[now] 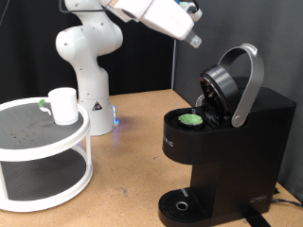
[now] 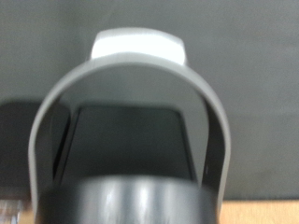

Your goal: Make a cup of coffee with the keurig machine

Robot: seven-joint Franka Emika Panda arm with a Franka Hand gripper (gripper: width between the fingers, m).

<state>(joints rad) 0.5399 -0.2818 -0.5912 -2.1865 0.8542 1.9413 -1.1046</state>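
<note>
The keurig machine [image 1: 227,142] stands at the exterior view's right, black and boxy. Its lid is raised by the grey curved handle [image 1: 248,85]. A green-topped pod [image 1: 192,119] sits in the open chamber. The round drip tray [image 1: 180,205] at its base holds nothing. The white cup [image 1: 63,104] stands on the top tier of a white round rack [image 1: 28,142] at the left. My gripper [image 1: 193,40] hangs in the air above and to the left of the raised lid, touching nothing. The wrist view is blurred and shows the grey handle [image 2: 56,112] arching over the black lid [image 2: 121,201]; no fingers show there.
The white arm's base [image 1: 87,66] stands at the back, between rack and machine. The handle of the cup on the rack has a small green part. The brown tabletop [image 1: 133,142] stretches between rack and machine. A dark wall is behind.
</note>
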